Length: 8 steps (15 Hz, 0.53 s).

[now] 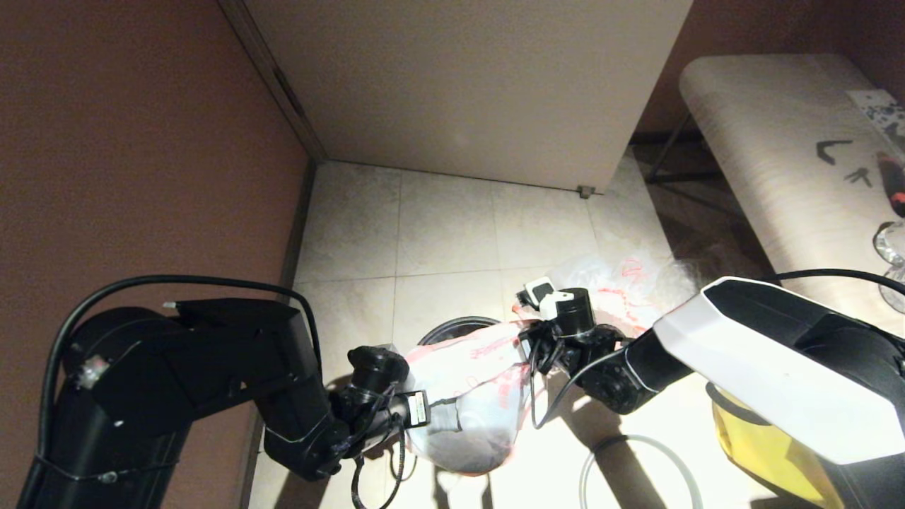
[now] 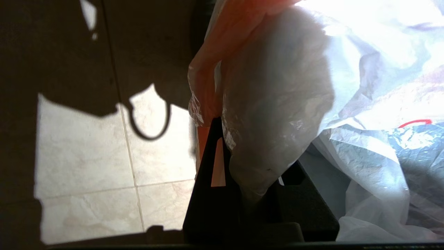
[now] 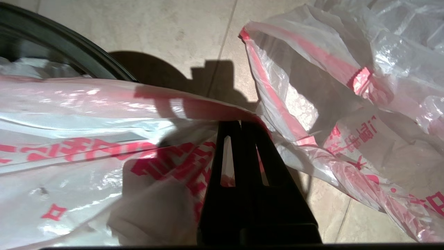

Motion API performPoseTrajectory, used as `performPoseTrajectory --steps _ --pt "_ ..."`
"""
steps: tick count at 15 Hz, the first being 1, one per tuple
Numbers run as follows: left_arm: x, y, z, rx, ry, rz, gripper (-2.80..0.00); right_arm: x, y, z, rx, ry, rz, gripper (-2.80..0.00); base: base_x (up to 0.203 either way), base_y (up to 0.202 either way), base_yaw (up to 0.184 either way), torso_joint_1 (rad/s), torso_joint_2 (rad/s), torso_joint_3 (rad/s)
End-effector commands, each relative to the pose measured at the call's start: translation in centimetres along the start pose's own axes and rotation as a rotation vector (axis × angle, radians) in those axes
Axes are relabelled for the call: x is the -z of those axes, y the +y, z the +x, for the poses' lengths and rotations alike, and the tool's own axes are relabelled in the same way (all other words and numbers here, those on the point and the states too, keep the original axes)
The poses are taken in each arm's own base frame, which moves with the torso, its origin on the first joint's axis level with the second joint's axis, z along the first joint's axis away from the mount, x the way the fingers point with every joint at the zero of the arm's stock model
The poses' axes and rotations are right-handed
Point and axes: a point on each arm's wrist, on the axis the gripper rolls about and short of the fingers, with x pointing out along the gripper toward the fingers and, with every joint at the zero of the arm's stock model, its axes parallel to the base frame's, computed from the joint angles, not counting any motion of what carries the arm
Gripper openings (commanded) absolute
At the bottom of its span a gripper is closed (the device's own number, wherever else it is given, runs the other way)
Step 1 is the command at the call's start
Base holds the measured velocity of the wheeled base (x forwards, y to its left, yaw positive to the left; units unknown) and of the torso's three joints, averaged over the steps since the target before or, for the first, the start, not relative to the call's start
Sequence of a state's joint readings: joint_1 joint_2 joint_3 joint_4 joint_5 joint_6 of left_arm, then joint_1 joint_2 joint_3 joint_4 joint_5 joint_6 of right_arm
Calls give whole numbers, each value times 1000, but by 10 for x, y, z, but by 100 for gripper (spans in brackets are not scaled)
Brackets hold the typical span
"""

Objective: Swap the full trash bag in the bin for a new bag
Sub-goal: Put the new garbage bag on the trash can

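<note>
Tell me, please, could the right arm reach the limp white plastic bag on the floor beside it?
Probably not yet: the right pincer is shut on the stretched translucent white plastic bag, though the limp white plastic bag lies unobstructed nearby.

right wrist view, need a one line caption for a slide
Right pincer shut on the rim of a white red-printed bag stretched over the black bin, another bag lying on the tiles beside it.

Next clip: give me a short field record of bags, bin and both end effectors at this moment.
stage: translucent white plastic bag with red print stretched over the round black bin
left end effector: shut on that bag's near edge
right end effector: shut on its red-edged far rim
second bag: look-alike white bag with red print, on the floor beyond the right arm
also: yellow bag, lower right
</note>
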<state>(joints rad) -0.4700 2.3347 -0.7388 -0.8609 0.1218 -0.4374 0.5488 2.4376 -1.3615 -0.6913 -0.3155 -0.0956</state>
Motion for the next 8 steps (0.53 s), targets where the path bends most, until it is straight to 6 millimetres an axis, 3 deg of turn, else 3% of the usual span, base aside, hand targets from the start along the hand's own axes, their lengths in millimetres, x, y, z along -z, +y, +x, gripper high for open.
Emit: performPoseTrajectory --steps 1,5,8 --pt "5 1 1 -3 12 5 -280 -6 6 -4 -13 -20 -4 -280 0 0 0 0 0 0" --pt "7 0 3 -3 15 11 -280 -11 19 -47 -71 -1 -31 -280 0 0 0 0 0 0" --pt "6 -1 1 1 11 9 -280 -5 52 -80 -163 -25 -53 -280 0 0 0 0 0 0"
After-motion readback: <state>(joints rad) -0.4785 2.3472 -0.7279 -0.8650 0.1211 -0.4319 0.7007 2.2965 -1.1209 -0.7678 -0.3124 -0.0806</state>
